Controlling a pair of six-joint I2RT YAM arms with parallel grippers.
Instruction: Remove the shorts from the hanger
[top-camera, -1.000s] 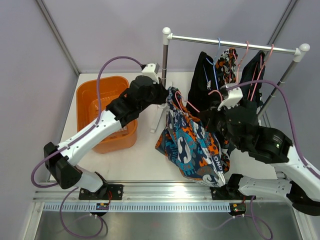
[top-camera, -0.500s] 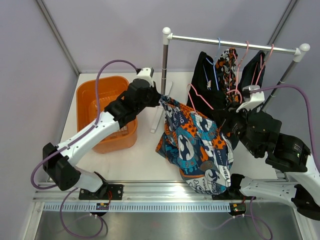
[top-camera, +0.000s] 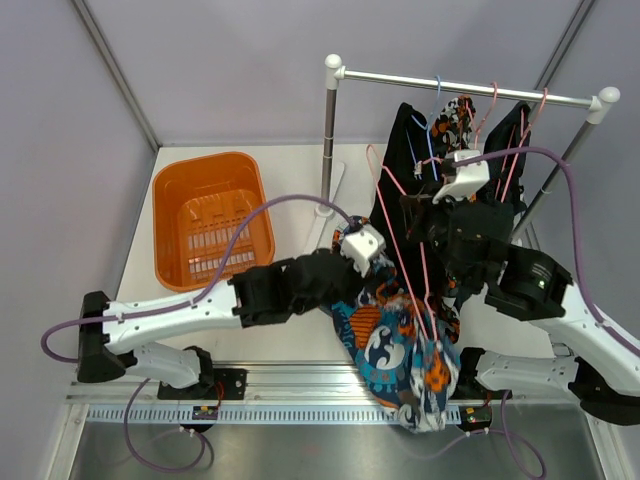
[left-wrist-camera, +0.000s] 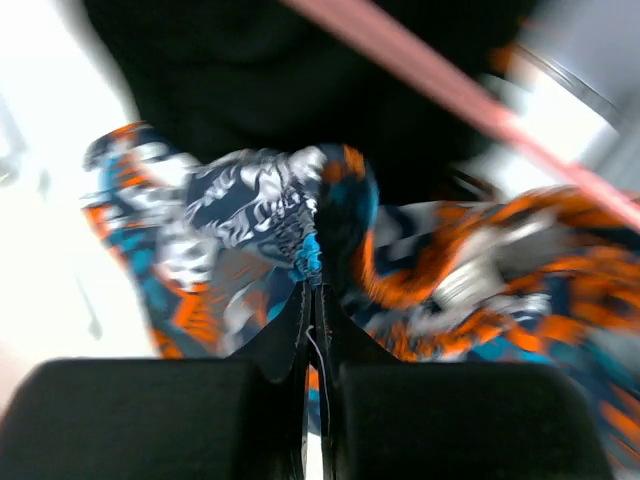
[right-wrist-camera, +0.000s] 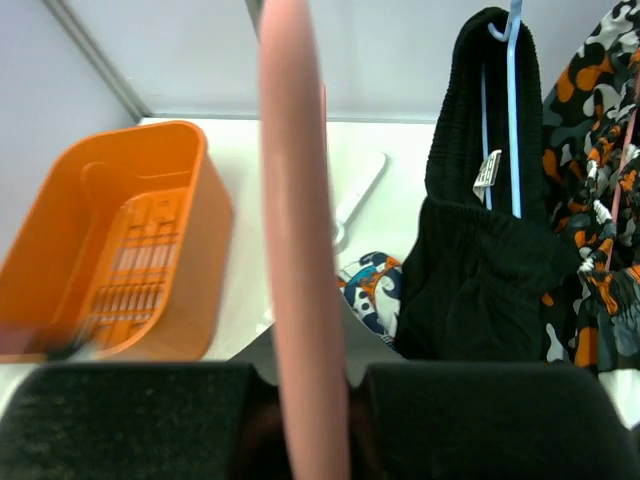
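My left gripper (top-camera: 375, 280) is shut on the waistband of the teal-blue and orange patterned shorts (top-camera: 400, 350), pinched between its fingertips in the left wrist view (left-wrist-camera: 315, 290). The shorts hang bunched near the table's front edge. My right gripper (top-camera: 412, 212) is shut on a pink hanger (top-camera: 400, 250), whose bar runs between its fingers (right-wrist-camera: 300, 300). The hanger slants down into the patterned shorts. Black shorts (top-camera: 405, 150) on a blue hanger, camouflage shorts (top-camera: 458, 120) and dark navy shorts (top-camera: 510, 140) hang on the rail (top-camera: 470, 88). The black shorts (right-wrist-camera: 490, 270) and camouflage shorts (right-wrist-camera: 600, 150) also show in the right wrist view.
An orange basket (top-camera: 205, 225) stands at the left of the table and also shows in the right wrist view (right-wrist-camera: 110, 240). The rail's left post (top-camera: 328, 140) stands between the basket and the hanging shorts. Purple walls close the back and sides.
My left arm swung from beside the rail post down to the front middle, pulling the patterned shorts with it. The shorts now hang lower and more bunched. My right gripper rose a little with the hanger.
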